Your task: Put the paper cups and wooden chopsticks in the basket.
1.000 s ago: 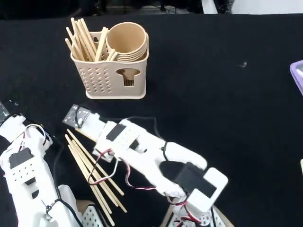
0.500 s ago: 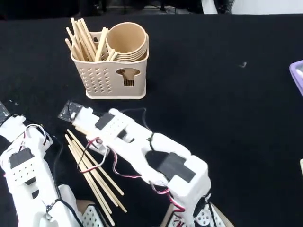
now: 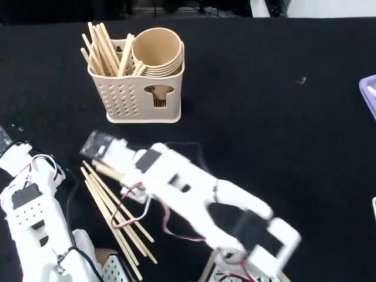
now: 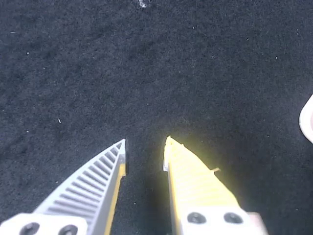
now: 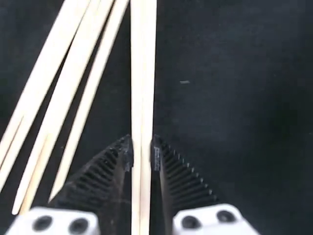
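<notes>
A beige basket (image 3: 141, 97) at the back left holds stacked paper cups (image 3: 157, 50) and several wooden chopsticks (image 3: 103, 47). More chopsticks (image 3: 117, 217) lie fanned out on the black table in front of it. My right gripper (image 3: 97, 145) is low at their far ends. In the right wrist view, the right gripper (image 5: 142, 147) is shut on a pair of chopsticks (image 5: 143, 73), with loose chopsticks (image 5: 63, 98) lying beside them. My left gripper (image 4: 145, 144) is open over bare black cloth, holding nothing.
A purple container (image 3: 369, 91) juts in at the right edge of the table. The left arm's white body (image 3: 29, 211) stands close beside the loose chopsticks. A white rounded edge (image 4: 308, 117) shows at the side of the left wrist view.
The right arm's rear links swung left, then back right. Its gripper stayed at the far ends of the chopsticks, shifting only slightly. The left arm has not moved.
</notes>
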Robot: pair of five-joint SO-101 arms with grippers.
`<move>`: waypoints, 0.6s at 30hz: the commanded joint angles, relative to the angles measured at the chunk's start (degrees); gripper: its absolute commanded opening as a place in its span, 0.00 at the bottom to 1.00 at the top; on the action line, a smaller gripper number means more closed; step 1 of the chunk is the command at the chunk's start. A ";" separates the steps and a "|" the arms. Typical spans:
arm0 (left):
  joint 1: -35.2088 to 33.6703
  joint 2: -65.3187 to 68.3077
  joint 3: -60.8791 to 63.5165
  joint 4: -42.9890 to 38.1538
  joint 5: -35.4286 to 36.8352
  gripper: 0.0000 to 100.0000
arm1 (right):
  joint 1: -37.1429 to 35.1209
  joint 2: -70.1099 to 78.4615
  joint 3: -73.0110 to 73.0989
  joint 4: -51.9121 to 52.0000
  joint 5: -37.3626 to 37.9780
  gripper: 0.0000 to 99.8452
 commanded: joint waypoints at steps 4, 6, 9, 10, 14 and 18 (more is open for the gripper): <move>-0.48 -1.05 -0.66 -1.14 0.44 0.13 | 4.40 -16.04 1.27 -0.35 0.62 0.01; -0.48 -1.05 -0.66 -1.14 0.44 0.13 | 5.10 -20.35 -0.22 -0.53 0.35 0.01; -0.48 -1.05 -0.66 -1.14 0.44 0.13 | 5.54 -26.77 -5.14 -0.70 0.35 0.01; -0.48 -1.05 -0.66 -1.14 0.44 0.13 | 5.45 -27.82 -6.37 -0.44 0.35 0.01; -0.48 -1.05 -0.66 -1.14 0.44 0.13 | 3.60 -26.24 -3.47 1.49 0.26 0.01; -0.48 -1.05 -0.75 -1.14 0.44 0.13 | -1.41 -18.24 8.22 -5.36 -1.23 0.13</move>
